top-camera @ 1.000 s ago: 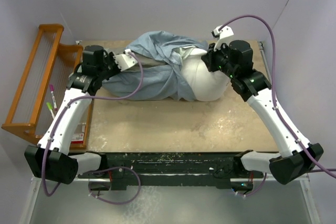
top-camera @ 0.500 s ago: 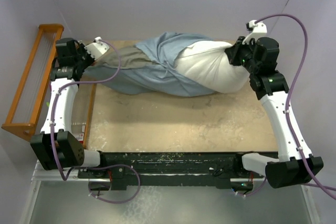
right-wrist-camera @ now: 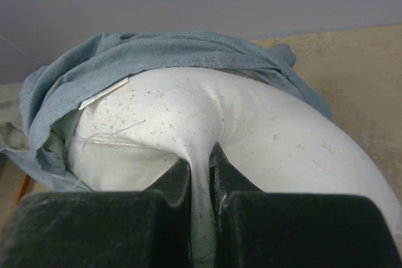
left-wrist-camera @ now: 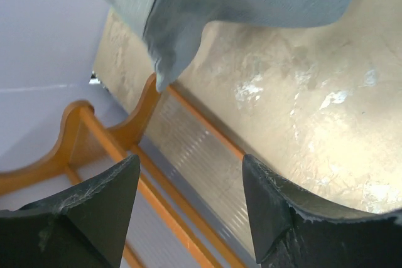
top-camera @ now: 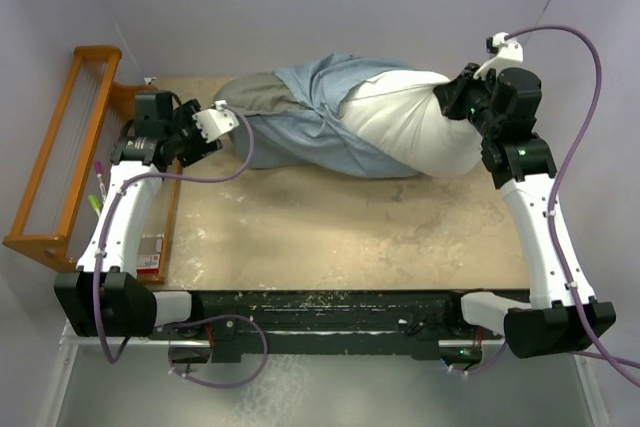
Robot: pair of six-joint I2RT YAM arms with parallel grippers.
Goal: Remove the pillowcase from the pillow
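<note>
Pillow: off-white, far right of counter; right end bare, left part inside the cover.
Pillowcase: grey-blue, bunched around the pillow's left part, trailing left along the far edge.
Right fingers: clenched on a pinch of pillow fabric.
Left fingers: spread apart, grasping nothing, just left of the pillowcase.
Rack: orange wood, far left.

L arm and R arm: smooth white links w/ round black joints, and a black block at each base. One purple cable per arm, going to a small white camera box at the wrist. L gripper and R gripper: matte black fingers, edges a bit rough.
</note>
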